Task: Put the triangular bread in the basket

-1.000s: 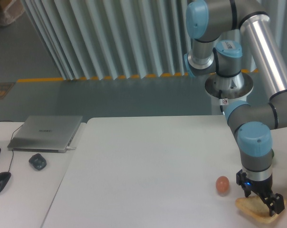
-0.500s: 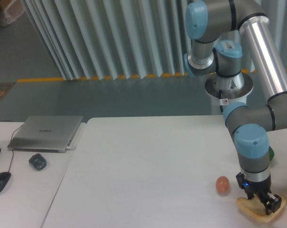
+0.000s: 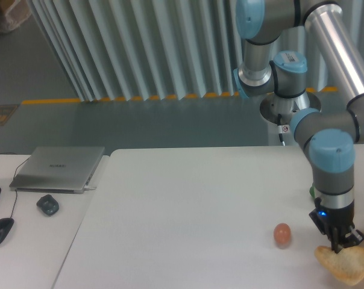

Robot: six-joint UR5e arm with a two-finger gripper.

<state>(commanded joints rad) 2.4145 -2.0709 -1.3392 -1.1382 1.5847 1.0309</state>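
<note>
The triangular bread (image 3: 349,266) is a golden-tan wedge at the lower right, lifted a little above the white table (image 3: 188,205). My gripper (image 3: 344,241) points down and is shut on the bread's upper edge. The small brown egg (image 3: 282,233) lies on the table to the left of the gripper, apart from it. A sliver of the green bell pepper (image 3: 311,192) shows behind the arm's wrist. The basket is out of view.
A closed silver laptop (image 3: 58,168) lies on the left desk, with a small dark object (image 3: 47,205) and a black mouse (image 3: 0,231) in front of it. The arm's base (image 3: 288,111) stands behind the table's far right edge.
The gripper closed on the bread, then moved right and slightly up with it. The egg has not moved.
</note>
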